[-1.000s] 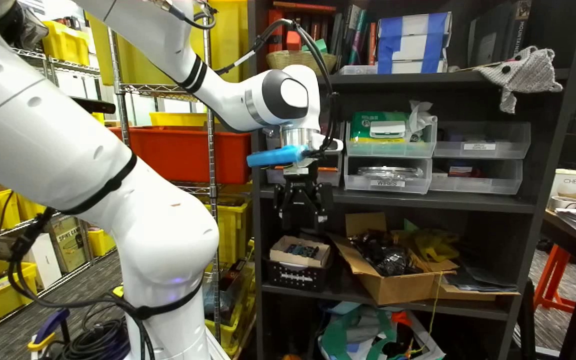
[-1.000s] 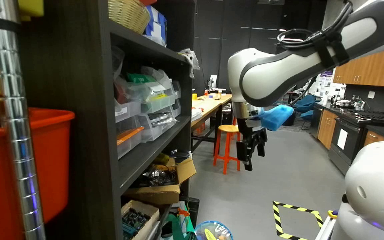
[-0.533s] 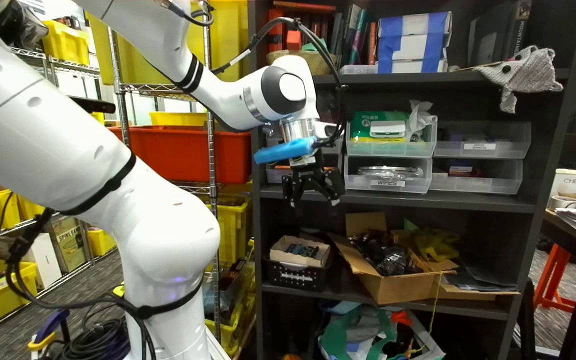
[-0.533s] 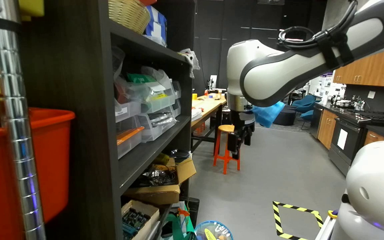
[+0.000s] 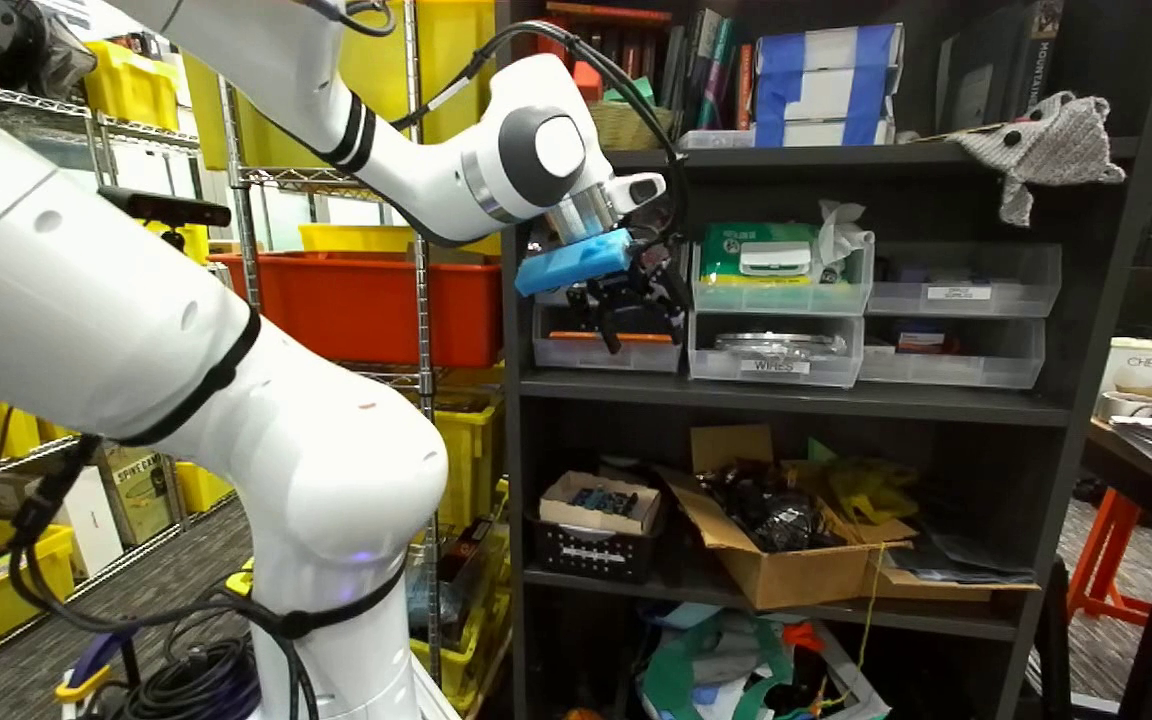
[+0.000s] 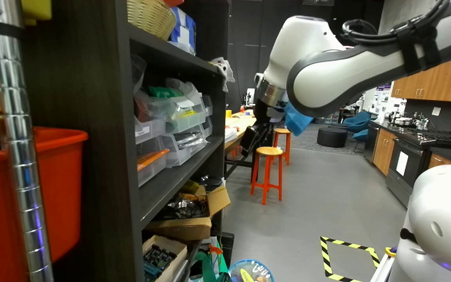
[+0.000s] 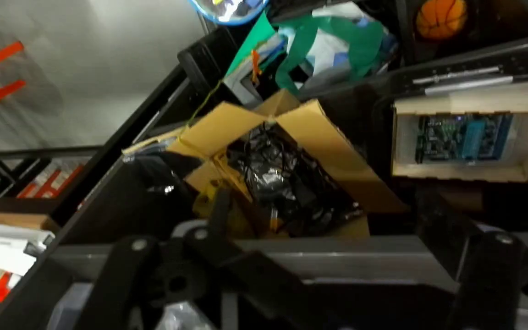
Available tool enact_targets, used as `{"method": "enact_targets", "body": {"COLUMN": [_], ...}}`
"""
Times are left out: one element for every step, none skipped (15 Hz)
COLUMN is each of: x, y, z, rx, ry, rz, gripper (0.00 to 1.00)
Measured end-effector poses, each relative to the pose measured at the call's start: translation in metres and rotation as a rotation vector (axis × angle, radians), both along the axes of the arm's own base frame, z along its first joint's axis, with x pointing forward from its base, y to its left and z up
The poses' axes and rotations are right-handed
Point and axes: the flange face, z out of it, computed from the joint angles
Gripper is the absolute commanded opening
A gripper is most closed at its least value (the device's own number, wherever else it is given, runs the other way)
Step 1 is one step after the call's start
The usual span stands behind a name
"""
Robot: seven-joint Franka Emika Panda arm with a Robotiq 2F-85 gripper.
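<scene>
Nothing is held as things lie now: the fingers [image 6: 250, 138] stand spread wide, nothing between them, hanging in front of the dark shelf unit [image 5: 796, 402] and apart from it. On that evidence the work is at a stage with no grasp in force; whether this is ahead of a pick or after a release, the pictures do not settle. Nearest by line of sight in an exterior view is a clear plastic bin [image 5: 586, 357] standing on the middle shelf, an orange strip [image 6: 153, 159] along its front; the fingers pass before it, and no contact can be made out. Just beside it stands the clear bin labelled WIRES [image 5: 721, 369] with its bagged, silvery contents inside, and stacked on that, another open bin holds a green packet [image 5: 736, 240]. All three sit in place, none lifted or pulled off the shelf. On the shelf below, an open cardboard box [image 5: 806, 580] is filled with black cables and plastic bags [image 7: 287, 183]; the wrist view shows it beyond the gap between the fingers, untouched. Near it, a small cardboard tray [image 7: 475, 103] of circuit boards [image 7: 442, 142] rests on a black perforated basket [image 5: 586, 552], perhaps partly in it. Any lifting or carrying from these containers would count as not under way.
</scene>
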Motion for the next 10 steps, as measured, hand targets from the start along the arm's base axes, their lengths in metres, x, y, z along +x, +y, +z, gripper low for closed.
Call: {"method": "enact_targets", "body": {"x": [-0.004,-0.008,-0.014,-0.022,-0.031,-0.042,-0.053,-0.065,-0.078,-0.090], "y": [0.008,0.017,0.027,0.037,0.047,0.058,0.068,0.077,0.086,0.095], "z": [0.010,0.022,0.035,0.047,0.056,0.068,0.082,0.094,0.103,0.112], "rx": [0.002,0.004,0.006,0.011,0.016,0.021,0.027,0.028,0.027,0.025], "ry": [-0.049,-0.099,-0.148,-0.194,-0.238,-0.285,-0.334,-0.385,-0.435,-0.487], "rz": [0.025,0.051,0.077,0.104,0.132,0.162,0.190,0.219,0.243,0.264], "gripper": [1.00,1.00,1.00,1.00,1.00,1.00,1.00,1.00,1.00,1.00]}}
